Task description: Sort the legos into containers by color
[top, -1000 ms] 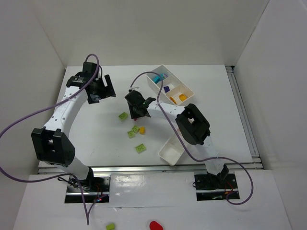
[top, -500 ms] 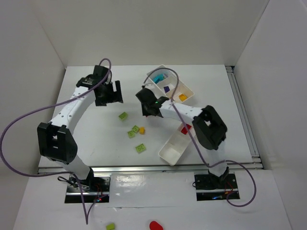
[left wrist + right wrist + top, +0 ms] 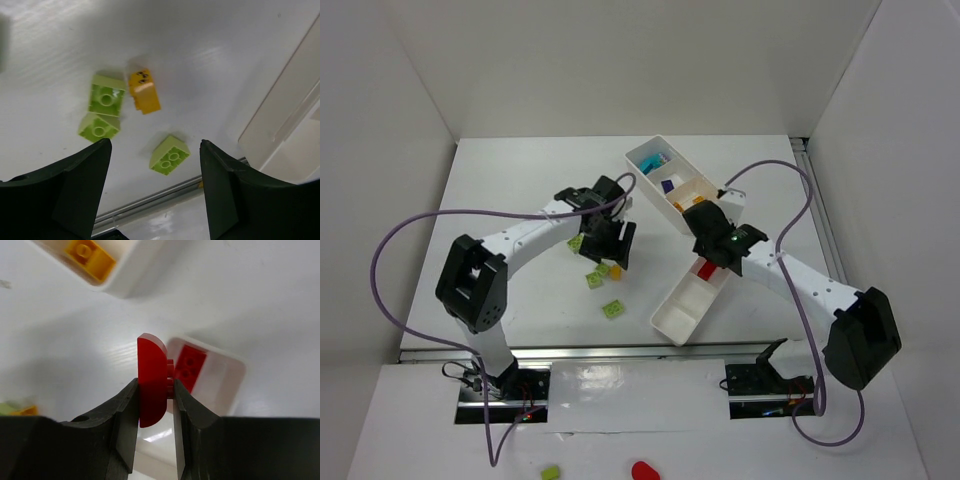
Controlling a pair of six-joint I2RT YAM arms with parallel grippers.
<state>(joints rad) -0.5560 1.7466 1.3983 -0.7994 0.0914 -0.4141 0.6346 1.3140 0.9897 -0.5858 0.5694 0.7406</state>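
right jaws: clenched on red lego (image 3: 151,382), hung over near container (image 3: 678,318), whose end cell holds a red brick (image 3: 190,367), probably a colour match | left jaws: parted, empty, above lime legos (image 3: 169,155) and orange lego (image 3: 144,92) loose on bench (image 3: 225,60)

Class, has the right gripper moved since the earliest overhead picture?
Yes. The right gripper, gripping a red brick, moved rightward and nearer, ending above the near tray.

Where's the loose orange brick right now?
Near the middle of the table, just by the open left gripper. In the left wrist view the orange brick lies beside two lime bricks, a third lime brick sitting apart.
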